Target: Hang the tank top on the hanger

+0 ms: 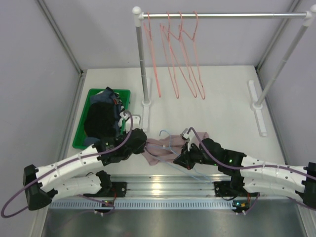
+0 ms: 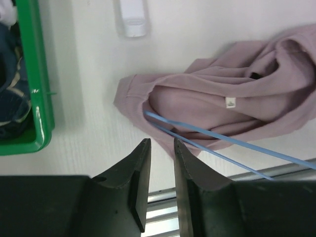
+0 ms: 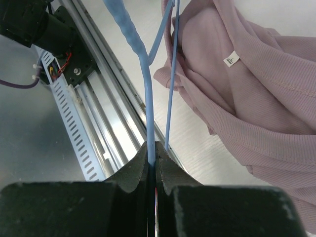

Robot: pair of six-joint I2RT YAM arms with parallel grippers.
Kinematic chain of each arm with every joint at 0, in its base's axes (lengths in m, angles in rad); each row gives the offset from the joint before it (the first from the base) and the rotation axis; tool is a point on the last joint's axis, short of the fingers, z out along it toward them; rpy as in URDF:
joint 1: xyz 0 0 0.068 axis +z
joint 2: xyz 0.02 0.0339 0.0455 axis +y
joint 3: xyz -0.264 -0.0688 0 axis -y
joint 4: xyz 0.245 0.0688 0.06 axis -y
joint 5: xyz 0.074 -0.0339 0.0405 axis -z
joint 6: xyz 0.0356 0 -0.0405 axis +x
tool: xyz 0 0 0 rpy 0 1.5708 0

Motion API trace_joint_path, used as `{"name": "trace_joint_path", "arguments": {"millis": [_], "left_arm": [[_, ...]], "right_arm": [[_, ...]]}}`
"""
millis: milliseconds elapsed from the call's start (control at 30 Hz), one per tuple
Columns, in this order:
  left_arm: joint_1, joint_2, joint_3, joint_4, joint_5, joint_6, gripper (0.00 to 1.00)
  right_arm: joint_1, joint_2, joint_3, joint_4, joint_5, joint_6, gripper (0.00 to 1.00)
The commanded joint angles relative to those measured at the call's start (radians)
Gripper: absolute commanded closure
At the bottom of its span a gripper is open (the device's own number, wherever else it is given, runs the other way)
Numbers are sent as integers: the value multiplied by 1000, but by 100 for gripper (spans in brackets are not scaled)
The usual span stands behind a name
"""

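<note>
The tank top lies bunched on the white worktop, near its front edge and between the two arms. Its mauve cloth is rumpled, with a small white label showing on an inner fold. The light-blue hanger is partly tucked into it. From the left wrist view two thin wires run out from under the hem toward the front rail.

The right gripper has its jaws pressed together, pinching the hanger's thicker twisted wire just beside the cloth. The left gripper hovers well above the worktop at the tank top's other side. Its jaws stand a little apart with nothing between them, and the tips are near the hem and the blue wires without touching them.

Further left stands a green bin holding dark clothes. At the back a white rack carries several pink wire hangers.
</note>
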Motion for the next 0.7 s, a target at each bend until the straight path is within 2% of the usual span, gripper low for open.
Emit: {"name": "trace_joint_path", "arguments": {"millis": [0, 133, 233, 300, 467, 667], "left_arm": [[-4, 27, 5, -120, -107, -161, 69], [-4, 38, -47, -85, -83, -270, 55], [-4, 29, -87, -33, -68, -295, 50], [-4, 21, -125, 44, -60, -293, 50], [-4, 63, -150, 81, -42, -310, 57], [-4, 104, -162, 148, -43, -302, 55]], "right_arm": [[15, -1, 11, 101, -5, -9, 100], [15, 5, 18, 93, -6, -13, 100], [14, 13, 22, 90, -6, -15, 100], [15, 15, 25, 90, -8, -14, 100], [15, 18, 23, 90, -9, -17, 100], [15, 25, 29, 97, -14, -18, 100]]}}
